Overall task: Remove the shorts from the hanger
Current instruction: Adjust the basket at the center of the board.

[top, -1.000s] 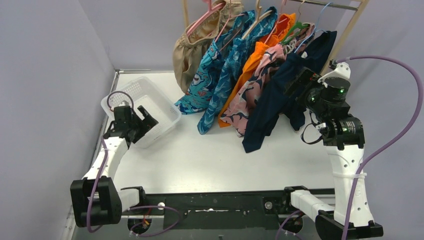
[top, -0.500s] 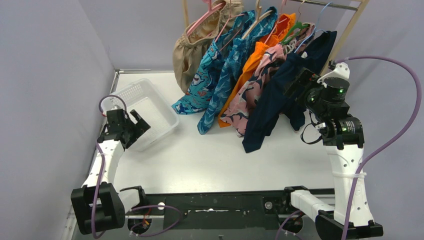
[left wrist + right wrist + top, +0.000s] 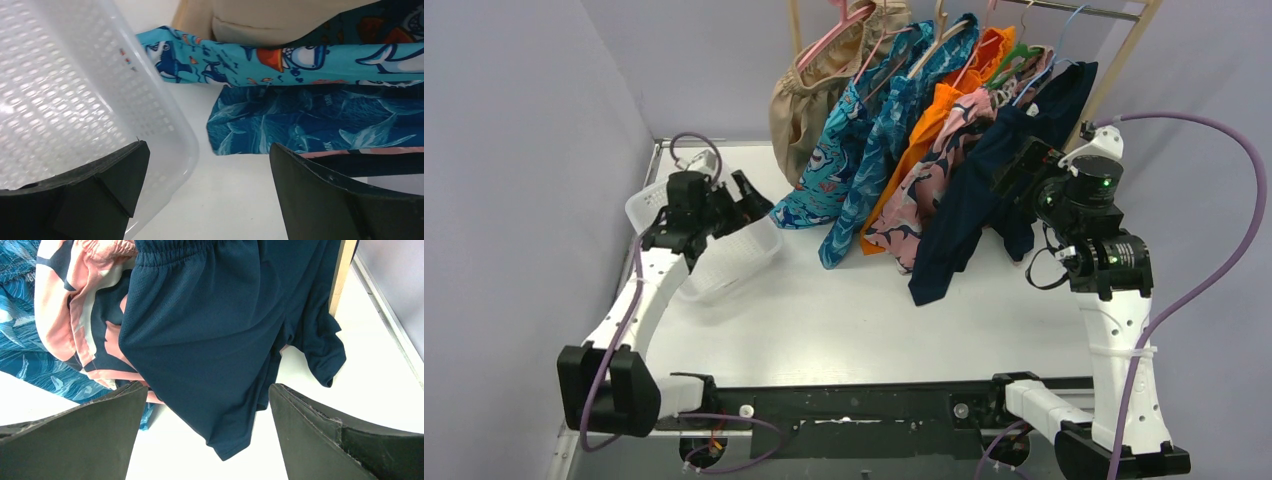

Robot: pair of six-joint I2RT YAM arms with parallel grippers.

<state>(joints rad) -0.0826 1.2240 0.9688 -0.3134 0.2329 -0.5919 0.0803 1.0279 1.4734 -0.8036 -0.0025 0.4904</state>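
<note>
Six pairs of shorts hang side by side on hangers [image 3: 842, 26] from a rack [image 3: 1124, 62] at the back of the desk [image 3: 844, 320]. From left to right they are the tan pair [image 3: 809, 100], the turquoise print pair [image 3: 829, 165], the dark teal-blue print pair [image 3: 879, 160], the orange pair [image 3: 924, 125], the pink shark-print pair [image 3: 924, 190] and the navy pair [image 3: 969, 205]. The lower hems of several pairs reach down to the desk.

The left tool [image 3: 752, 198] is spread wide and holds nothing. It hovers over the far right corner of a white basket [image 3: 724, 265] and faces the hems of the turquoise and dark teal-blue pairs, just beside them.

The right tool [image 3: 207, 390] is also spread wide and empty. It points at the navy pair, which hangs close in front of its fingers [image 3: 320, 440], with the pink pair just to the left. Whether it touches the cloth cannot be told.
</note>
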